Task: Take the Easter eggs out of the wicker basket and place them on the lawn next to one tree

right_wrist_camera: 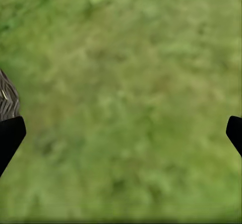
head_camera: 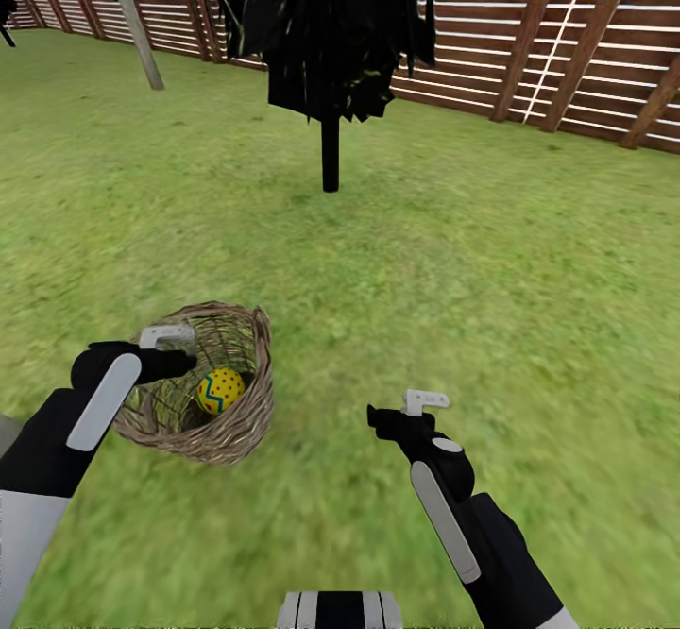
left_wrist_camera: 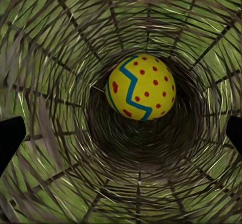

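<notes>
The wicker basket point(head_camera: 236, 421) stands upright on the lawn point(head_camera: 472, 280) at the lower left of the head view. One yellow Easter egg point(head_camera: 220, 390) with a blue zigzag and red dots rests inside it. My left gripper point(head_camera: 182, 363) hovers at the basket's mouth. It is open and looks down the woven wall point(left_wrist_camera: 55, 57) at the egg point(left_wrist_camera: 141, 87). Both its fingertips point(left_wrist_camera: 10, 138) stand wide apart, clear of the egg. My right gripper point(head_camera: 378, 415) hangs open over bare grass point(right_wrist_camera: 126, 98) to the right of the basket, and the basket's edge point(right_wrist_camera: 7, 100) shows beside it.
A black-trunked tree point(head_camera: 330, 152) with near-black foliage stands straight ahead in the garden. A pale grey tree trunk point(head_camera: 137, 29) leans at the far left. The brown slat fence point(head_camera: 567, 43) runs along the back. Open grass spreads to the right.
</notes>
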Robot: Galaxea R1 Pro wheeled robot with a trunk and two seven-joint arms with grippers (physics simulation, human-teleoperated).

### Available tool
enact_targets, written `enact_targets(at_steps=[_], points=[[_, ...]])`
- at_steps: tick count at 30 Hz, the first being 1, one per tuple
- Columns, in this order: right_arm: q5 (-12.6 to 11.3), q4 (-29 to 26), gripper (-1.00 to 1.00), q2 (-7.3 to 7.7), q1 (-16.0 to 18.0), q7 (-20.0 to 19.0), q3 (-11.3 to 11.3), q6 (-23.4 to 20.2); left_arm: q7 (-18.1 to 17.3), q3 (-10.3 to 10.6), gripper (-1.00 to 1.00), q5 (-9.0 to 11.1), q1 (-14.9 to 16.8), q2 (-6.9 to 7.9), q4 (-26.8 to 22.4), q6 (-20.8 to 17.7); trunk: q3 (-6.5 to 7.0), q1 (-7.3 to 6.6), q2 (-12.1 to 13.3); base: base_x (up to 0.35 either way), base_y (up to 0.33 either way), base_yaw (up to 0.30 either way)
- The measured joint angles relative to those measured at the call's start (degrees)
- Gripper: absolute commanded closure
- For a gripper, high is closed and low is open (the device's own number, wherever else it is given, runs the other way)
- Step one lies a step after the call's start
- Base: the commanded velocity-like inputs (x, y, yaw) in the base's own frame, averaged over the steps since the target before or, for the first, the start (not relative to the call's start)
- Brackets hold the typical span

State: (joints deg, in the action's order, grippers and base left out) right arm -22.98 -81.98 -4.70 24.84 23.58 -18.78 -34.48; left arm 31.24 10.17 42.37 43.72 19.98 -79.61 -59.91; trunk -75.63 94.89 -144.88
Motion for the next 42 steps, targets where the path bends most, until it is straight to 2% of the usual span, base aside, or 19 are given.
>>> enact_targets(at_steps=[3, 15, 22, 32, 42], points=[[-0.05, -0.01, -1.00, -0.10, -0.01, -0.03, -0.24, -0.03, 0.08, 0.00, -1.00, 0.51, -0.04, -0.30, 0.29, 0.00, -0.67, 0.08, -0.04, 0.000, 0.000, 0.000], [0.28, 0.04, -1.00, -0.29, -0.01, 0.00, -0.53, -0.04, 0.33, 0.04, -1.00, 0.67, -0.08, -0.52, -0.10, -0.01, -0.67, 0.07, -0.04, 0.000, 0.000, 0.000], [0.36, 0.04, -1.00, -0.31, 0.00, 0.00, -0.62, -0.04, 0.33, 0.06, -1.00, 0.68, -0.08, -0.59, -0.15, -0.01, -2.22, 0.26, -0.13, 0.000, 0.000, 0.000], [0.38, 0.04, -1.00, -0.32, 0.01, 0.00, -0.65, -0.04, 0.21, 0.30, -1.00, 0.75, -0.08, -0.64, -0.35, -0.01, -2.22, 0.25, -0.14, 0.000, 0.000, 0.000], [0.50, -0.02, -1.00, -0.24, -0.01, 0.05, -0.50, -0.04, 0.02, 0.51, -1.00, 0.53, -0.08, -2.00, -0.21, -0.01, -2.22, 0.24, -0.14, 0.098, 0.000, 0.000]])
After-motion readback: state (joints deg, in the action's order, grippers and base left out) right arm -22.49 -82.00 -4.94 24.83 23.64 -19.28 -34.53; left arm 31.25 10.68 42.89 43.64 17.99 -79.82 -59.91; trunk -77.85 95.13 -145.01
